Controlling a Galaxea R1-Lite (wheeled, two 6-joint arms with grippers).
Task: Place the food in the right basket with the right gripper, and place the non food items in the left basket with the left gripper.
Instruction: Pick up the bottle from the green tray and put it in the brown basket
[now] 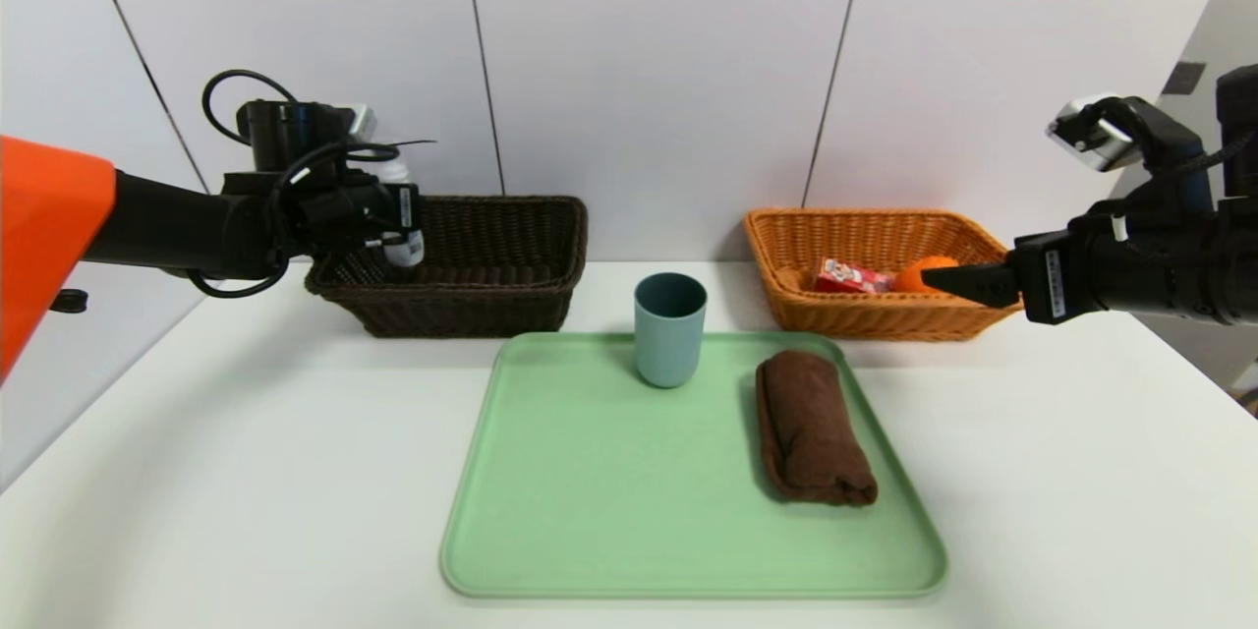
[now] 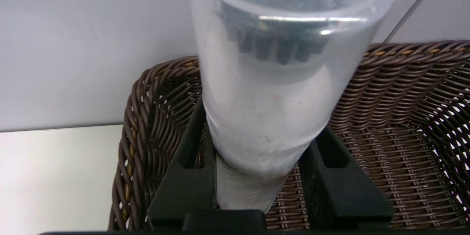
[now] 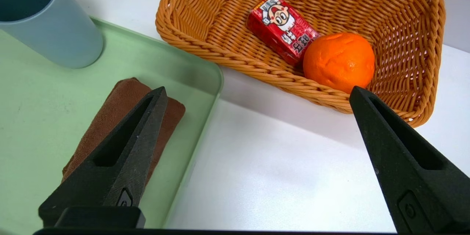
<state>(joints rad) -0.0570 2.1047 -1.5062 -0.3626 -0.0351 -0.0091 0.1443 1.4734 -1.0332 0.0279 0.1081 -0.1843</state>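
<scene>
My left gripper is shut on a white bottle, holding it over the left end of the dark brown basket. My right gripper is open and empty, hovering just off the front right corner of the orange basket. In that basket lie a red milk carton and an orange. A blue-grey cup stands upright on the green tray, and a rolled brown towel lies beside it.
The tray sits in the middle of the white table, with the two baskets behind it against the wall. Bare table lies to either side of the tray and between the tray and the orange basket.
</scene>
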